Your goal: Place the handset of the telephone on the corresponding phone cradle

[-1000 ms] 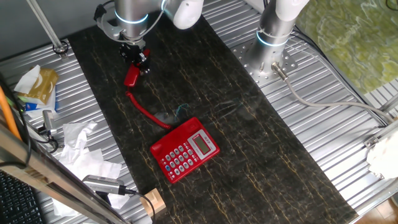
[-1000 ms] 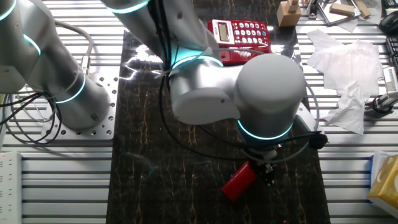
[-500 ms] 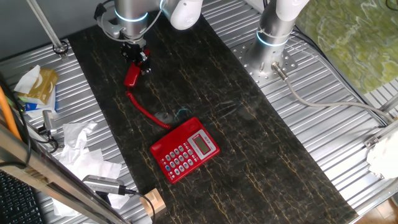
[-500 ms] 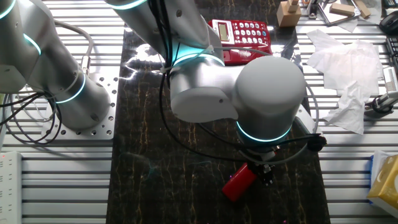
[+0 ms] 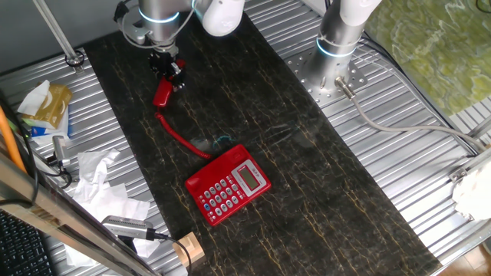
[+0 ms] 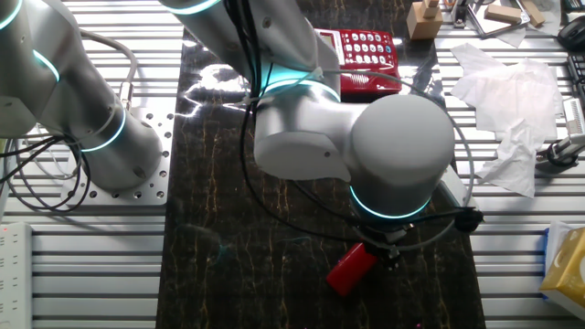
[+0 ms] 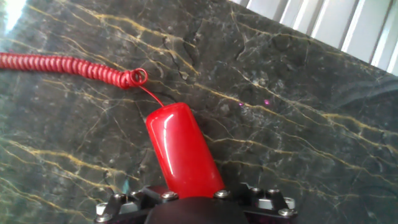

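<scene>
Surface: a dark marbled mat (image 5: 307,192) with gold veins lies over a ribbed metal table (image 5: 430,176); crumpled paper (image 5: 100,184) sits off its left edge in one fixed view.
My claw: my gripper (image 5: 167,70) is at the far end of the mat, open around the handset (image 5: 162,93). In the hand view the red body runs straight out from between my fingers.
Handset: it is between my open fingers. Whether its free end touches the mat or is just above it, I cannot tell.
Cord: the coiled red cord (image 7: 62,65) trails from the handset's end across the mat toward the telephone (image 5: 228,184).
Telephone: it sits near the middle of the mat, keypad and display up, well apart from me.
Phone cradle: the phone cradle (image 6: 370,82), the long strip beside the keypad, is bare.
Done: my gripper has reached the handset.
Left: gripping and lifting the handset, carrying it across to the telephone, turning it to lie along the strip, lowering it in and letting go. I judge the task under halfway.
Risk: the cord may drag the light base as I move.
</scene>
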### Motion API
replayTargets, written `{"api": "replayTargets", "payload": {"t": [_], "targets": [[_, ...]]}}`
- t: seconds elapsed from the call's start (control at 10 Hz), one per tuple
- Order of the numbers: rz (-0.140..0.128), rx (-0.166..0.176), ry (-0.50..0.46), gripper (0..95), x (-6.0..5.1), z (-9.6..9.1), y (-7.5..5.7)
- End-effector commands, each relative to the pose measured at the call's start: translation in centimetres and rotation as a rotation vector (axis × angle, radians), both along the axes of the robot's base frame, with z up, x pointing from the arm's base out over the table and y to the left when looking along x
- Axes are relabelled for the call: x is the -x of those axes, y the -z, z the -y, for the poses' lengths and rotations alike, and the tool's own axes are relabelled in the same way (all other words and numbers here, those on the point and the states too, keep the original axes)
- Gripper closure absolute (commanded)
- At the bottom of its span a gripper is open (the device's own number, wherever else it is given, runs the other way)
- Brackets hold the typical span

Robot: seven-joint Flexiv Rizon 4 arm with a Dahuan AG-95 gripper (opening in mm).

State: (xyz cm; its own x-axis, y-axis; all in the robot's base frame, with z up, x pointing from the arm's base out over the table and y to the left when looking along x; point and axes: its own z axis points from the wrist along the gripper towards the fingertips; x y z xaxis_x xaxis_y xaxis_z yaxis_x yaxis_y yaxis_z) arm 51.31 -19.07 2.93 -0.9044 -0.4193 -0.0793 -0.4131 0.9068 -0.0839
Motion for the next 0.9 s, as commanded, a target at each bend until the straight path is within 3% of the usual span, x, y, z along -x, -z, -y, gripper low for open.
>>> {"api": "replayTargets", "payload": {"t": [0.1, 0.3, 0.4, 0.5, 0.9], "targets": [[0.003, 0.006, 0.005, 38.0, 0.07, 0.04, 0.04], [0.009, 0.011, 0.014, 38.0, 0.07, 0.04, 0.04], [0.010, 0.014, 0.024, 76.0, 0.07, 0.04, 0.04], [0.009, 0.016, 0.029, 95.0, 0.07, 0.04, 0.04], [0.006, -0.001, 0.025, 95.0, 0.01, 0.13, -0.69]]}}
